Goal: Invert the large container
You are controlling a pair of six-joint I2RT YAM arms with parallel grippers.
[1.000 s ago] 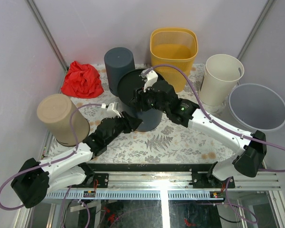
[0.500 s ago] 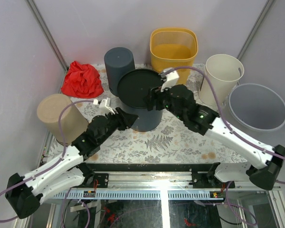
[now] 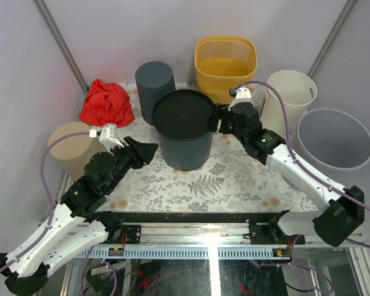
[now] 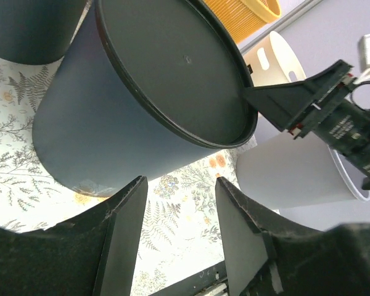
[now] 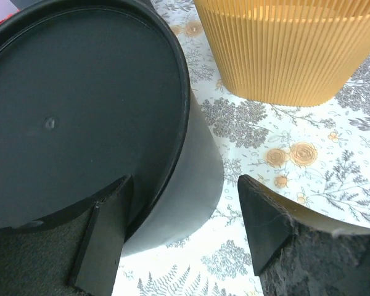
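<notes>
Bin (image 3: 184, 132) sits base-up between my left gripper (image 3: 149, 151) and right gripper (image 3: 214, 120), both at least part open, empty; flip looks done, next retreat cleanly.

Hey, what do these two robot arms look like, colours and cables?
The left arm and right arm share white link shells, black joints and black wrist housings. A purple cable loops along each. Each ends in two black tapered jaws.

Walls: pale lilac-grey flat panels (image 3: 98, 31) on three sides, evenly lit.
Frame: thin grey metal struts (image 3: 60, 46) slanting at the corners.
Surface: fern-and-flower printed counter (image 3: 234, 182).
Near edge: silver aluminium rail (image 3: 203, 237), bright glare.
</notes>
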